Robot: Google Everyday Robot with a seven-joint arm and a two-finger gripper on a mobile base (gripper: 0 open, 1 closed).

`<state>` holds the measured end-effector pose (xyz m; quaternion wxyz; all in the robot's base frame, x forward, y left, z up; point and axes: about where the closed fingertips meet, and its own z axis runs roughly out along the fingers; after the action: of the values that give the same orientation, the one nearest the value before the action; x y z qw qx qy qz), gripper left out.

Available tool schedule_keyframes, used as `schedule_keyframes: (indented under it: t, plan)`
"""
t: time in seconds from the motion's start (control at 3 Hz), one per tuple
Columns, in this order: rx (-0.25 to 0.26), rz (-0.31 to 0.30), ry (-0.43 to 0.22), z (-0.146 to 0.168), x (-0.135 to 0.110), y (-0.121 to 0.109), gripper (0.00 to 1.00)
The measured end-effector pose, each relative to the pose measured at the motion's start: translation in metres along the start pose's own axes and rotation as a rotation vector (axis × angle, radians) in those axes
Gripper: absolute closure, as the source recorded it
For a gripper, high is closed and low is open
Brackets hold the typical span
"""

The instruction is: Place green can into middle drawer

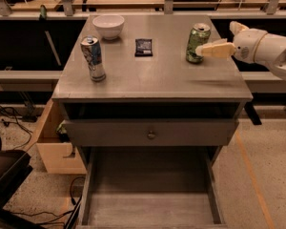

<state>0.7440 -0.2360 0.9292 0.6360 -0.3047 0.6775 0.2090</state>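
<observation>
- Right now the green can (197, 43) stands upright at the right rear of the counter (152, 80), not yet lifted
- The hand (215, 39) sits level with it on its right, spread wide, one finger (214, 50) reaching in front of the can, probably lining up a side grasp
- The middle drawer (148, 209) is pulled out below, floor bare, ready to take it
- The taller can (93, 58) and bowl (108, 26) stand well apart, leaving room
</observation>
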Motion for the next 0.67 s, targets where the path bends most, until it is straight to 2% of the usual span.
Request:
schedule_keyframes:
  t: [0.33, 0.67]
  plan:
    - [-0.012, 0.065, -0.034, 0.031, 0.007, -0.011, 0.0]
    - [-0.037, 0.089, -0.059, 0.05, 0.005, -0.01, 0.0]
